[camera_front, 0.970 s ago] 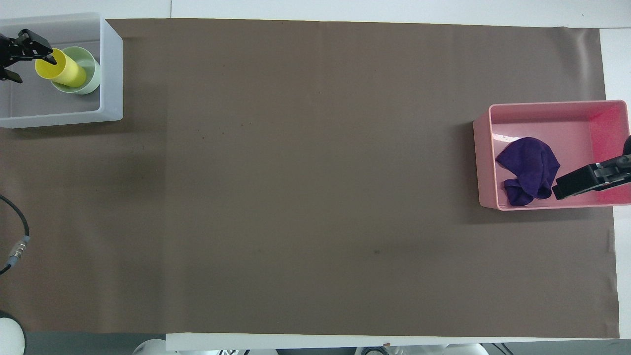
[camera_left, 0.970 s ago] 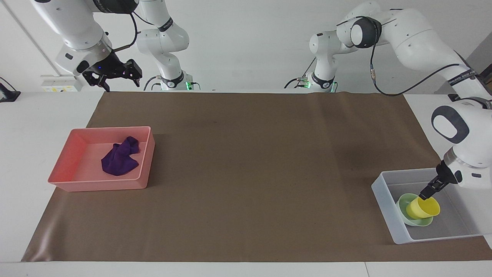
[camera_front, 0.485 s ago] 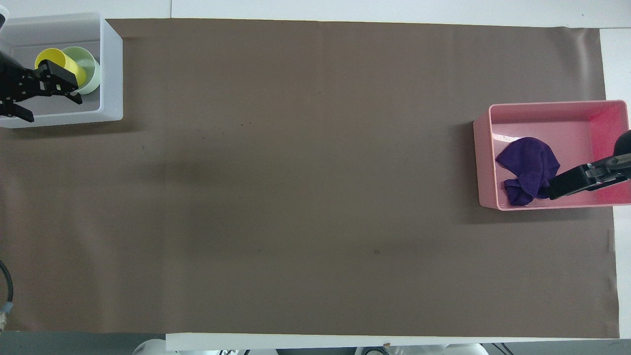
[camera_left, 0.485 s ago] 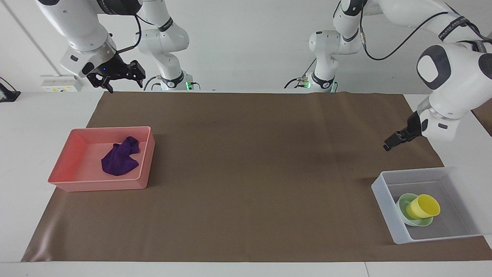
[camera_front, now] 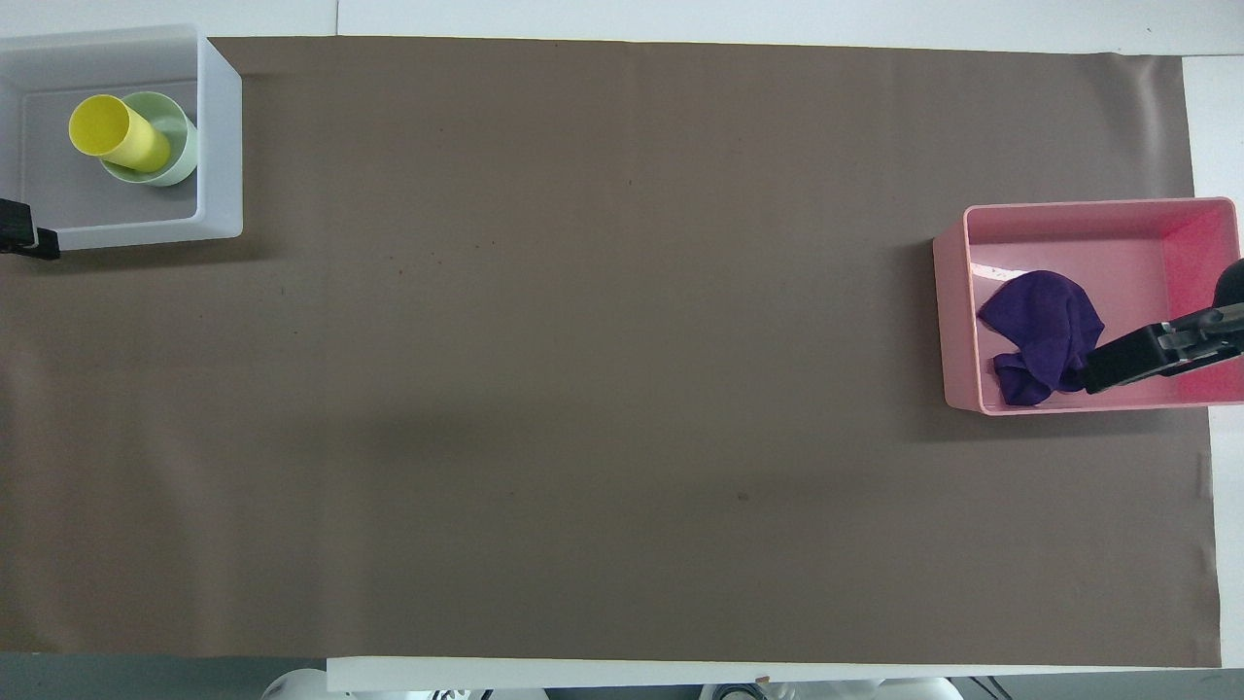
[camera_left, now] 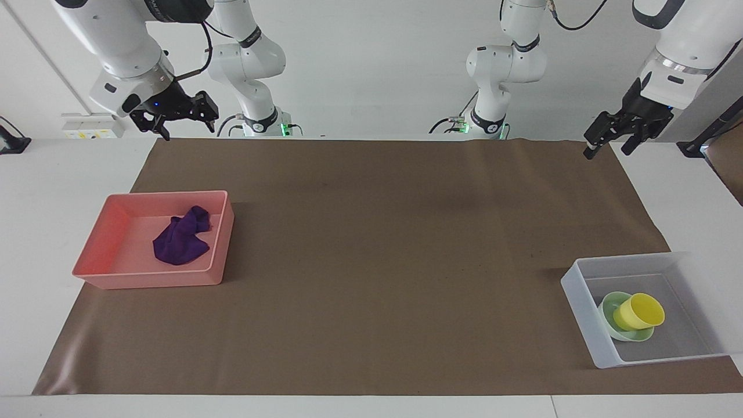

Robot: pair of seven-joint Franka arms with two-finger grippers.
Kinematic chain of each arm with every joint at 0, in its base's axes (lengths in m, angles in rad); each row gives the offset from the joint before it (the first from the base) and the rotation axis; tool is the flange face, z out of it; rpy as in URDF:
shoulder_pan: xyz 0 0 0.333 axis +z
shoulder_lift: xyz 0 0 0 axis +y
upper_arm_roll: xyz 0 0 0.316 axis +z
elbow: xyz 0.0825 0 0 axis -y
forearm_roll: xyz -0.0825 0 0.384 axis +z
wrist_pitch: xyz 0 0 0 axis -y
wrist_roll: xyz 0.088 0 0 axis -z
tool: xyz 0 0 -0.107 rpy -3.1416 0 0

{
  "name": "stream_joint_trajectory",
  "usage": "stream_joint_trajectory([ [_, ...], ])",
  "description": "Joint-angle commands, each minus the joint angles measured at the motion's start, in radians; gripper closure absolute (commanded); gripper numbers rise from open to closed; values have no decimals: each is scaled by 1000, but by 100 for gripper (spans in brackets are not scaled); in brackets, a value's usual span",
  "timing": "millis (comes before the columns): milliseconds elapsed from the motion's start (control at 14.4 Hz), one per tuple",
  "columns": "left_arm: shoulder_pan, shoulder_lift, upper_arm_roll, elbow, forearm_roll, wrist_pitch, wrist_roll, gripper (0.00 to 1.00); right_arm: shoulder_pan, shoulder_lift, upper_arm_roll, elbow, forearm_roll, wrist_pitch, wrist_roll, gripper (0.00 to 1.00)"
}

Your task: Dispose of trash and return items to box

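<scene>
Both grippers hung raised and held nothing; all 3 task things lay in their containers.

The right gripper (camera_left: 180, 119), fingers spread wide, hung over the table edge; below and ahead of it the purple cloth (camera_left: 181, 237) lay in the pink tray (camera_left: 148, 280). The left gripper (camera_left: 610, 141) hung with fingers apart, the yellow cup (camera_left: 638, 311) resting inside the mint bowl (camera_left: 608, 307) in the clear box (camera_left: 580, 302) well below it.

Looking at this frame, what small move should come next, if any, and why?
Probably none beyond parking both arms. The purple cloth lies in the pink tray, and the yellow cup sits in the green bowl inside the clear bin. The left gripper and right gripper are raised near the bases, open, holding nothing.
</scene>
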Motion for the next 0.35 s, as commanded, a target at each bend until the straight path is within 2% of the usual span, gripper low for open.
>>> stream_joint_trajectory([
  [0, 1, 90, 8, 93, 14, -58, 41, 3, -8, -15, 2, -19, 11, 12, 4, 0],
  [277, 1, 93, 5, 91, 14, -69, 58, 1, -8, -15, 2, -19, 11, 12, 6, 0],
])
